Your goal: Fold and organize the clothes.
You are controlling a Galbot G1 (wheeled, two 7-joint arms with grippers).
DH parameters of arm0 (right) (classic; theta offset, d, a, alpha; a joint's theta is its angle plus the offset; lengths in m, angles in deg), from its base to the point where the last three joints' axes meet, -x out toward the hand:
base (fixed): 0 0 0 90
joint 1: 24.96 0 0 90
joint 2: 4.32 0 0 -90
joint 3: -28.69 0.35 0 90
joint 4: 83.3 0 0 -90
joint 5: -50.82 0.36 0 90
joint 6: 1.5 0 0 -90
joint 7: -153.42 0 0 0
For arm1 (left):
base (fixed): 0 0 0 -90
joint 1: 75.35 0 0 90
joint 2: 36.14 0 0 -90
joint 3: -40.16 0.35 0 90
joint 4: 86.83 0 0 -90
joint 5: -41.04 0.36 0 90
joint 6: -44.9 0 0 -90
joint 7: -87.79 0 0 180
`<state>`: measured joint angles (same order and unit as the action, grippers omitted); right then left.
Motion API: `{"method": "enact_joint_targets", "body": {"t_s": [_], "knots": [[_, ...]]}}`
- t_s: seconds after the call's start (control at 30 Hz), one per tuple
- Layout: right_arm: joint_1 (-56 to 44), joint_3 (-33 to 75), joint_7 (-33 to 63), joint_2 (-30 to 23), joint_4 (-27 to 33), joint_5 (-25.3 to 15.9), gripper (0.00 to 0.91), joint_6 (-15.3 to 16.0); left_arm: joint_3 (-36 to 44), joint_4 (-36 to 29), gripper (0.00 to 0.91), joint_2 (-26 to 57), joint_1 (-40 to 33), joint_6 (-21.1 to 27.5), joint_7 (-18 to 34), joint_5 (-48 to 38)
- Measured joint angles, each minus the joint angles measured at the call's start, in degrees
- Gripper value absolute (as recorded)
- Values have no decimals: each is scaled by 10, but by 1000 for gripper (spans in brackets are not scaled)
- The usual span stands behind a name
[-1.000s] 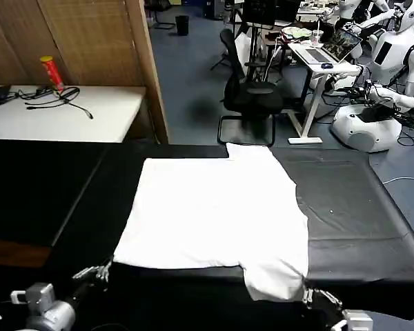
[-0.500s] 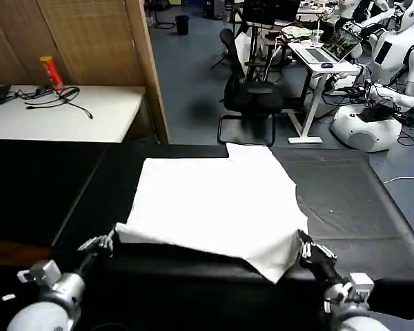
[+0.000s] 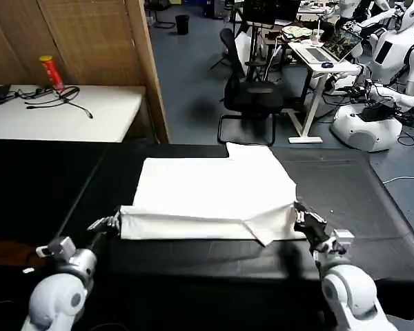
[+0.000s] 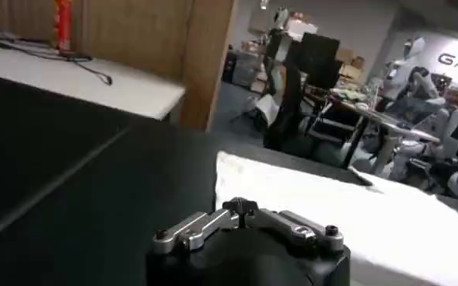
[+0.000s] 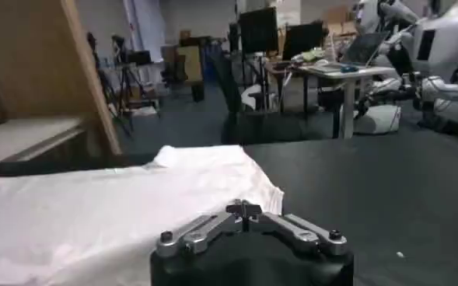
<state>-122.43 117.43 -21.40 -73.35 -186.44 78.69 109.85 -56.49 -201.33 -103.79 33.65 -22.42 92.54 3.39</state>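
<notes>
The clothes are one white T-shirt lying plain side up on the black table. Its near edge is raised and doubled back over the body, forming a thick fold along the front. My left gripper is shut on the fold's left corner. At the right corner, my right gripper is likewise shut on the cloth. In the left wrist view, the jaws of the left gripper meet against the T-shirt. The right wrist view has the right gripper pinched shut at the edge of the T-shirt.
A white desk with a red can and cables stands beyond the table's far left, beside a wooden partition. An office chair and white robots are behind the far edge. Bare black tabletop lies right of the shirt.
Both grippers moved from the table's near edge away from me, carrying the shirt's near hem up and over. The shirt's visible area has shortened from the front.
</notes>
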Motion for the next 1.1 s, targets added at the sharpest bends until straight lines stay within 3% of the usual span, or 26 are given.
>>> {"method": "enact_joint_targets", "body": {"t_s": [0.23, 0.37, 0.4, 0.43, 0.6, 0.8, 0.93, 1.1], "knots": [[47, -16, -11, -11, 58, -3, 0, -12, 16, 44, 0, 11, -33, -4, -3, 13], [64, -21, -10, -18, 75, -4, 0, -2, 21, 62, 0, 12, -47, -6, -3, 18], [64, -21, -10, -17, 76, -4, 107, 3, 21, 66, 0, 12, -50, -6, -3, 19], [64, -21, -10, -16, 76, -3, 878, 10, 22, 69, 878, 12, -53, -6, -3, 21], [50, -15, -25, -3, 55, 1, 878, 36, 24, 85, 878, 14, -64, -1, -11, 39], [-4, 4, -20, 26, -23, 0, 878, 61, 21, 81, 878, 15, -57, 2, -14, 43], [-58, 25, -18, 35, -85, -10, 878, 65, 16, 65, 878, 16, -42, 10, -12, 42], [-109, 45, -18, 35, -116, -18, 878, 64, 20, 41, 878, 12, -16, 16, -12, 41]]}}
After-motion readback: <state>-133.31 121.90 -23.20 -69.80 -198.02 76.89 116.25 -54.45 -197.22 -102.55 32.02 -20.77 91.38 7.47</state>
